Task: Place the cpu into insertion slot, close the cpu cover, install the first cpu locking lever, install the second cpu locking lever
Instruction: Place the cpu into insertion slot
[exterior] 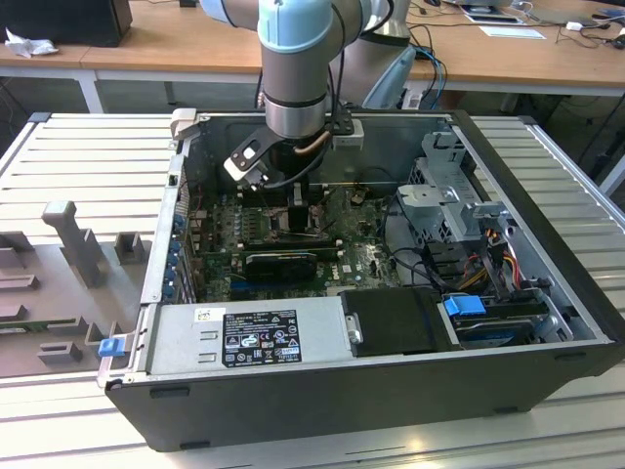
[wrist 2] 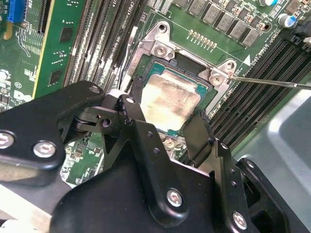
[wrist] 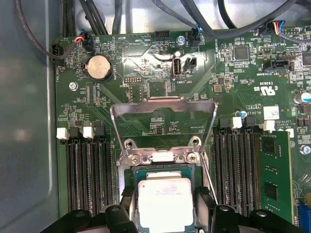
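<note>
room: wooden desks (exterior: 176, 49) along the back with loose cables; grey slatted worktop (exterior: 59, 166) in front
pc case (exterior: 391, 391): black, lying on its side on the worktop, open side up
arm (exterior: 298, 68): comes straight down into the case and hides the socket area in the exterior view
fixture blocks (exterior: 73, 239): grey, on the worktop toward the exterior view's left, well apart from the case opening
power supply box (exterior: 244, 332): grey, labelled, along the near wall of the case
black box (exterior: 395, 320): just beside the power supply, toward the exterior view's right
drive cage (exterior: 454, 195): silver metal, with wire bundles below it
circuit board (wrist: 233, 73): green, on the case floor; black cables (wrist: 97, 14) run over its far edge
memory slots (wrist: 87, 170): long black rows on both sides of the socket; one green module (wrist: 274, 174) is seated
gripper (wrist: 164, 194): black body blocks the near half of the socket in both wrist views; jaws wide open on two opposite sides of the cpu, not gripping it
cpu cover (wrist: 165, 101): swung up and open, board visible through its window, clear of the cpu face
insertion slot (wrist 2: 160, 48): silver rim, screws at the corners
cpu (wrist 2: 167, 99): pale silver face up, lying flat inside the insertion slot, between the jaws
lever rod (wrist 2: 267, 81): thin metal, sticks out sideways from the socket corner over the memory slots
coin battery (wrist: 99, 66): on the board beyond the cover
</note>
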You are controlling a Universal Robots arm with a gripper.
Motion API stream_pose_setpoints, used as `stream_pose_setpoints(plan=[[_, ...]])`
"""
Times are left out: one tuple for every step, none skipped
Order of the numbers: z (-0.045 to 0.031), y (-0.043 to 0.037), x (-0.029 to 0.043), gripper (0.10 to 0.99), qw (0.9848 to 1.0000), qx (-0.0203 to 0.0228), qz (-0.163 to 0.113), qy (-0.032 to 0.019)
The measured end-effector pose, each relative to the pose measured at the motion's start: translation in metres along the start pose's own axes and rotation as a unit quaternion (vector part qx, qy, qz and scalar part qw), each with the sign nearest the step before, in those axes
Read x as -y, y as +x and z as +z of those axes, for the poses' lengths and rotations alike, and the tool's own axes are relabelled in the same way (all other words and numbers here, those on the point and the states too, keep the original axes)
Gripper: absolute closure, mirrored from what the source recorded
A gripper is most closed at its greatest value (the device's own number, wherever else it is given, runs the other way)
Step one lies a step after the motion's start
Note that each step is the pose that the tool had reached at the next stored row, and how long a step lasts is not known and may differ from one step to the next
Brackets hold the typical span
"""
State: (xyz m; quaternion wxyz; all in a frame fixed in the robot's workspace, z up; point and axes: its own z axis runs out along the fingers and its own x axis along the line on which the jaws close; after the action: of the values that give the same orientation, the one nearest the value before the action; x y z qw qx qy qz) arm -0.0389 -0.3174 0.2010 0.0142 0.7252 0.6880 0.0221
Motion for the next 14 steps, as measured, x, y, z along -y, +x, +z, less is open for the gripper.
stream_pose_setpoints(plan=[[-0.0004, 0.0, 0.0, 0.478, 1.0, -0.0003, 0.0, 0.0002], [-0.0014, 0.0001, -0.0001, 0.478, 1.0, -0.0005, 0.0, 0.0006], [-0.0024, 0.0001, -0.0001, 0.478, 1.0, -0.0005, 0.0, 0.0012], [-0.0034, 0.0001, -0.0002, 0.478, 1.0, -0.0004, 0.0, 0.0018], [-0.0054, 0.0001, -0.0004, 0.478, 1.0, -0.0004, 0.0, 0.0032], [-0.0062, 0.0001, -0.0005, 0.478, 1.0, -0.0004, 0.0, 0.0041], [-0.0069, 0.0001, -0.0005, 0.494, 1.0, -0.0003, 0.0, 0.005], [-0.0074, 0.0002, -0.0007, 0.494, 1.0, -0.0003, 0.001, 0.006], [-0.0076, 0.0002, -0.0007, 0.561, 1.0, -0.0003, 0.001, 0.0065], [-0.0082, 0.0002, -0.0008, 0.624, 1.0, -0.0002, 0.001, 0.0073], [-0.0088, 0.0001, -0.0008, 0.682, 1.0, 0.0, 0.001, 0.0078], [-0.0099, 0.0002, -0.0009, 0.745, 1.0, -0.0001, 0.001, 0.0086], [-0.0112, 0.0002, -0.001, 0.804, 1.0, 0.0, 0.001, 0.0095], [-0.0118, 0.0002, -0.001, 0.863, 1.0, 0.0, 0.001, 0.0099]])
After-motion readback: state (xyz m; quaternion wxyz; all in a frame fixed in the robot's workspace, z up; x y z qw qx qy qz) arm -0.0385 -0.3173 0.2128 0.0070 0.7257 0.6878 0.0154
